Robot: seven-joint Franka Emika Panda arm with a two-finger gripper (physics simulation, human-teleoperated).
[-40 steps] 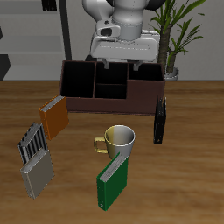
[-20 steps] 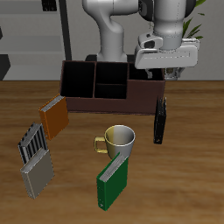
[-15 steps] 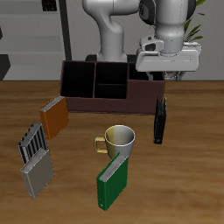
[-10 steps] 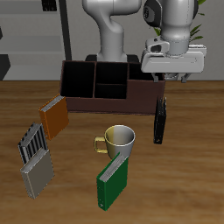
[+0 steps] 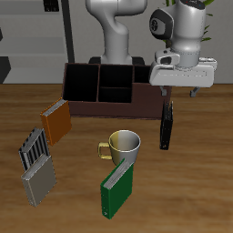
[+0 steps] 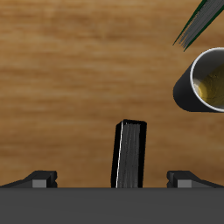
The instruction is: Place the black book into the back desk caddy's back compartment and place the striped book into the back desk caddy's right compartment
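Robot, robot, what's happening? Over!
Pincer open, above black book. Striped book untouched on table. Back desk caddy empty. Nothing in the way.

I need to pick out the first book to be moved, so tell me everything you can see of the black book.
The black book is thin and all black, like a plain hardcover. It stands upright on the wooden table, just off the end of the back desk caddy, apart from the other books. The gripper hangs above it with jaws spread, not touching. The wrist view shows its narrow top edge between the fingers.
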